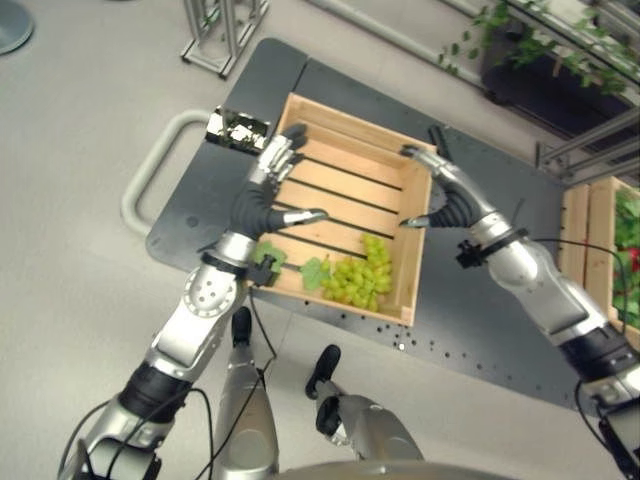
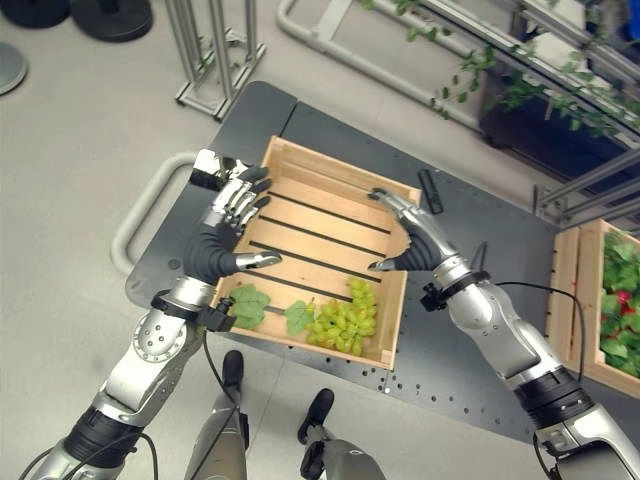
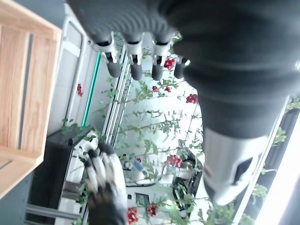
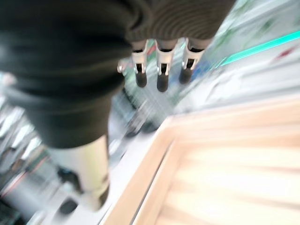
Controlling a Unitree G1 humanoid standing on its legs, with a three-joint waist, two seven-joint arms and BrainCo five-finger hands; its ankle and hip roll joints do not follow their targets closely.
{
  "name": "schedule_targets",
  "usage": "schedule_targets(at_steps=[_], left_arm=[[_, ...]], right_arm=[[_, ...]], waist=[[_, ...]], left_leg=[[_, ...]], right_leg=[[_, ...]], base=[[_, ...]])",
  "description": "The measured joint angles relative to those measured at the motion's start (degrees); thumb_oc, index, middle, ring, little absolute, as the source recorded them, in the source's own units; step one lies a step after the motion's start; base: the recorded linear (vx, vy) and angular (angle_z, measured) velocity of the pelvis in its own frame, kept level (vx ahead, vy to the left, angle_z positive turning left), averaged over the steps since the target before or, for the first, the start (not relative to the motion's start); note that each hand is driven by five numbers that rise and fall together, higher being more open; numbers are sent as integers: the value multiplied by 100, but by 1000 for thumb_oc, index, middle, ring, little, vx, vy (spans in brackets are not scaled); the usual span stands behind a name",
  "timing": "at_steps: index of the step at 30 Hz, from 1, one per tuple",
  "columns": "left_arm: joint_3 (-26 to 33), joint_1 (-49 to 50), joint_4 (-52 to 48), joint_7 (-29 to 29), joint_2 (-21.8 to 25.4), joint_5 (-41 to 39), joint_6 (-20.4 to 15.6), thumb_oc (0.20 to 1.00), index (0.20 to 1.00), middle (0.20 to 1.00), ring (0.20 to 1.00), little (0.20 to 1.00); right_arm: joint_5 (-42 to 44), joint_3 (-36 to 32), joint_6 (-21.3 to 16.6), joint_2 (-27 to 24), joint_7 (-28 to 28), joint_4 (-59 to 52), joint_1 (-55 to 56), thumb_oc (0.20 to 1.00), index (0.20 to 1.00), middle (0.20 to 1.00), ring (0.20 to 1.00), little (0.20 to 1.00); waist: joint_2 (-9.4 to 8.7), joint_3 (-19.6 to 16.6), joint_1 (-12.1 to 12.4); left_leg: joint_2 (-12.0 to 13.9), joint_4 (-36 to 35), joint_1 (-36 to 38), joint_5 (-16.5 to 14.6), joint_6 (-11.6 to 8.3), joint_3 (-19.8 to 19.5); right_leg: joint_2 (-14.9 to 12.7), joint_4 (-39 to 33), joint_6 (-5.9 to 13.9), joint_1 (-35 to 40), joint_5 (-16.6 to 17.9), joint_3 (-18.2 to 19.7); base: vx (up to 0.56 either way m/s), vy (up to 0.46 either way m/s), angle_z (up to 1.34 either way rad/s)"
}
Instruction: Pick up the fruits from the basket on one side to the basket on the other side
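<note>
1. Wooden crate (image 2: 330, 200): slatted floor, sits on a dark grey platform (image 2: 470, 350) that rests on the floor.
2. Green grapes (image 2: 343, 318): one bunch with leaves attached, lying inside the crate in the corner nearest the robot, toward its right wall.
3. Left hand (image 2: 222, 232): above the crate's left wall, fingers straight and spread wide toward the far corner, thumb pointing over the slats. It holds nothing.
4. Right hand (image 2: 415, 240): at the crate's right wall, fingers extended across the rim, thumb angled down into the crate. It holds nothing; whether it touches the wood cannot be told.
5. Second wooden crate (image 2: 590, 300): to the robot's right, well apart from the first, holding green leaves and red fruit (image 2: 625, 300).
6. Metal stand (image 2: 215, 50): beyond the platform, on the floor.
</note>
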Motion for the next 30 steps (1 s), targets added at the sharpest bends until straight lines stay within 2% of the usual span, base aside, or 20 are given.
schedule_targets(at_steps=[3, 5, 11, 16, 25, 30], left_arm=[[-265, -108, 10, -1, -106, -134, -5, 1000, 1000, 1000, 1000, 1000], [-356, -123, 12, -16, -124, -133, -8, 1000, 1000, 1000, 1000, 1000], [-391, -310, 18, 43, -99, -130, -9, 1000, 1000, 1000, 1000, 1000], [-394, -349, 53, 96, -83, -123, -9, 1000, 1000, 1000, 1000, 1000], [-388, -463, 54, 143, -26, -104, -11, 1000, 1000, 1000, 1000, 1000], [-379, -469, 48, 168, 25, 118, -9, 1000, 1000, 1000, 1000, 1000]], right_arm=[[-108, 529, -5, 75, 121, 421, -605, 1000, 1000, 1000, 1000, 1000], [-109, 608, -3, 112, 152, 475, -715, 1000, 1000, 1000, 1000, 1000], [-279, 735, 6, 107, 167, 863, -807, 1000, 1000, 1000, 1000, 1000], [-615, 1195, 26, -6, 218, 1930, -754, 1000, 1000, 1000, 1000, 1000], [-908, 1120, 81, -603, 336, 2172, 30, 1000, 1000, 1000, 1000, 1000], [-899, 729, 57, -944, 404, 1633, 653, 1000, 1000, 1000, 1000, 1000]], waist=[[61, 53, 182], [65, 124, 250], [62, 405, 269], [66, 411, 205], [64, 413, 134], [61, 412, 12]], left_leg=[[-27, 20, -108, 0, 0, -114], [-41, 28, -139, 0, 1, -154], [-48, 107, -328, 0, 2, -257], [-53, 186, -623, 7, 13, -331], [-54, 213, -671, 9, 15, -425], [-45, 229, -665, 9, 15, -423]], right_leg=[[3, 1, 12, -34, -32, -82], [-4, 19, 24, -38, -52, -129], [-12, 135, 18, -189, -97, -173], [-23, 243, 12, -447, -136, -242], [-42, 395, 15, -493, -250, -328], [-48, 450, 7, -501, -260, -325]], base=[[-13, -15, 16], [-12, -12, 14], [-20, 9, 7], [4, 2, 5], [1, 5, 6], [0, 0, 0]])
